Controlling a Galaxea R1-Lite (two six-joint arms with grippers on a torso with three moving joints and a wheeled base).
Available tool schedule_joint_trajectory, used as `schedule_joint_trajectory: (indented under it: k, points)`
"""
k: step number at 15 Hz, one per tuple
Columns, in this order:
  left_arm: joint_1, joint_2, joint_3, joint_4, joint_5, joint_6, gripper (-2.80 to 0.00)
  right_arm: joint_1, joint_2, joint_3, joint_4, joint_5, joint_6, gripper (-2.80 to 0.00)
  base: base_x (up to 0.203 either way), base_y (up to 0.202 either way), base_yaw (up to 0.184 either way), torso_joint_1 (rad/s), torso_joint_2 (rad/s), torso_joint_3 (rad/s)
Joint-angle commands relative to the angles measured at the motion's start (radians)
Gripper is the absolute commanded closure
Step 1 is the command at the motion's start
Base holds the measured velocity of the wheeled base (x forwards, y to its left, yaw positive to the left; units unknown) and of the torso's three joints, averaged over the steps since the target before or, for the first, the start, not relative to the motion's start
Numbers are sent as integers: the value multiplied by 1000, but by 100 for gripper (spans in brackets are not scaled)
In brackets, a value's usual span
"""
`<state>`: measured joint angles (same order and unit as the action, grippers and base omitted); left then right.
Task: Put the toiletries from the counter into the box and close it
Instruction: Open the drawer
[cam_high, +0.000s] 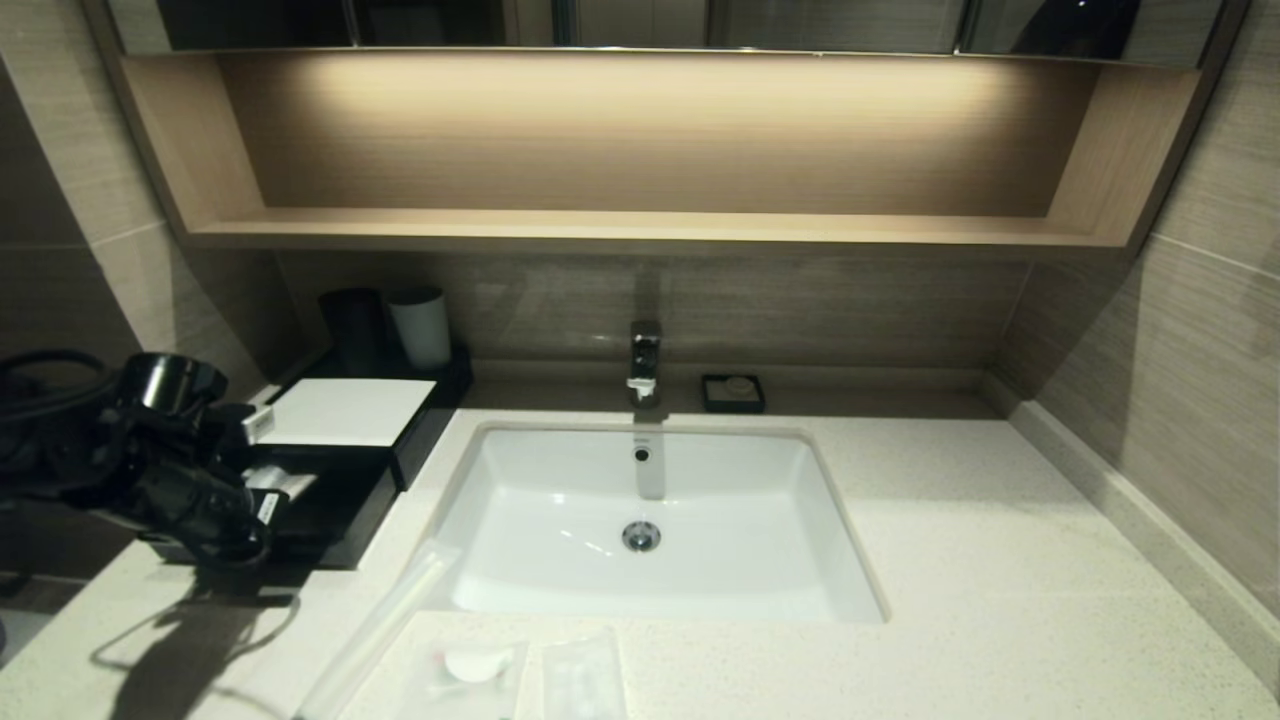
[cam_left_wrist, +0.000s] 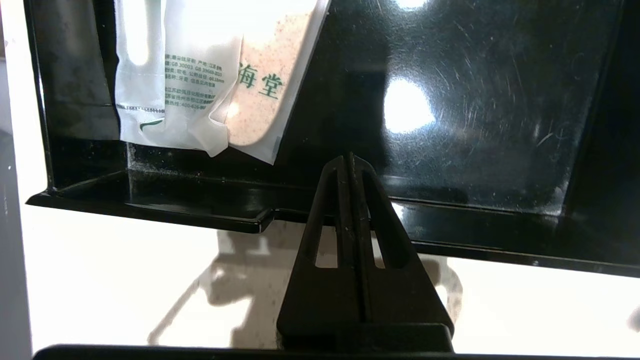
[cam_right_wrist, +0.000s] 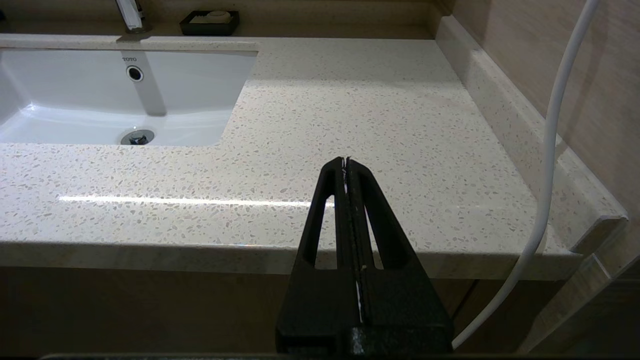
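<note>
Facing me, a chrome faucet (cam_high: 645, 362) is standing at the back rim of the sink, its spout pointing toward the basin. Just beside it, toward my right, a small black square dish (cam_high: 733, 393) is sitting against the backsplash, carrying a pale round piece. Far to my left, a black cup (cam_high: 352, 328) and a white cup (cam_high: 421, 326) are standing upright, touching side by side. Above, a light wooden wall shelf (cam_high: 640, 228) is glowing under a lamp. A white cable (cam_right_wrist: 550, 150) is hanging beside my right gripper.
</note>
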<state>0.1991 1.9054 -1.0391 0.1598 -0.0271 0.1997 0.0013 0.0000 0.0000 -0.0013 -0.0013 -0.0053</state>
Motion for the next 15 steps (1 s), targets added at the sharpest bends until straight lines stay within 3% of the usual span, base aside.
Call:
schedule_joint_trajectory:
  k: [1, 11, 15]
  points:
    - [0, -25, -1, 17, 0, 4, 0, 0, 0, 2, 0, 0, -1, 0, 0, 0, 0, 0, 0, 0]
    - [8, -233, 11, 61, -4, -4, 0, 0, 0, 2, 0, 0, 0, 0, 0, 0, 0, 0, 0, 0]
    - [-6, -386, 54, 133, -69, 1, 0, 0, 0, 2, 0, 0, 1, 0, 0, 0, 0, 0, 0, 0]
